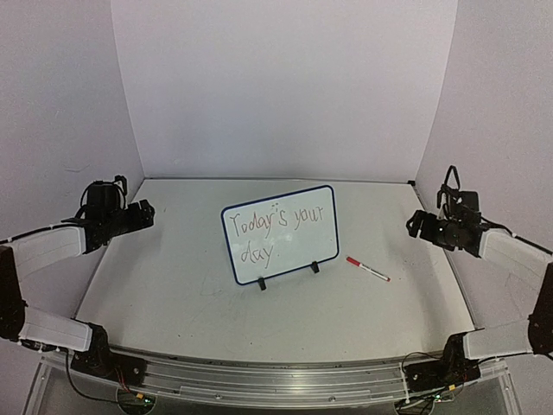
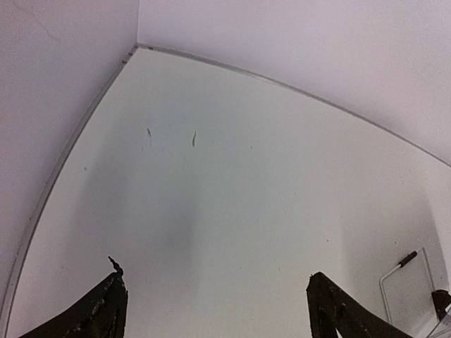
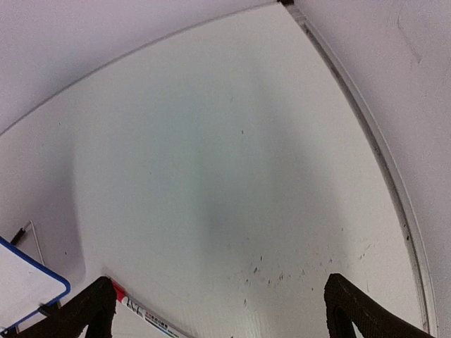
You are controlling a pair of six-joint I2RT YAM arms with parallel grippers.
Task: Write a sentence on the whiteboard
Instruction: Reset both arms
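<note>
The whiteboard point(image 1: 281, 233) stands tilted on two black feet at the table's middle, blue-framed. The sentence point(image 1: 272, 229) reads "Today's your day" in reddish-brown, in two lines. A red-capped marker point(image 1: 368, 269) lies on the table right of the board. It also shows in the right wrist view point(image 3: 144, 313), beside a corner of the board point(image 3: 28, 289). My left gripper point(image 1: 145, 212) is open and empty at the far left, over bare table point(image 2: 215, 310). My right gripper point(image 1: 415, 223) is open and empty at the far right, over the table point(image 3: 215, 313).
White walls close the table at the back and both sides. The table edge and wall seam run along the left point(image 2: 56, 183) and the right point(image 3: 373, 141). Small dark specks point(image 3: 282, 274) mark the table under my right gripper.
</note>
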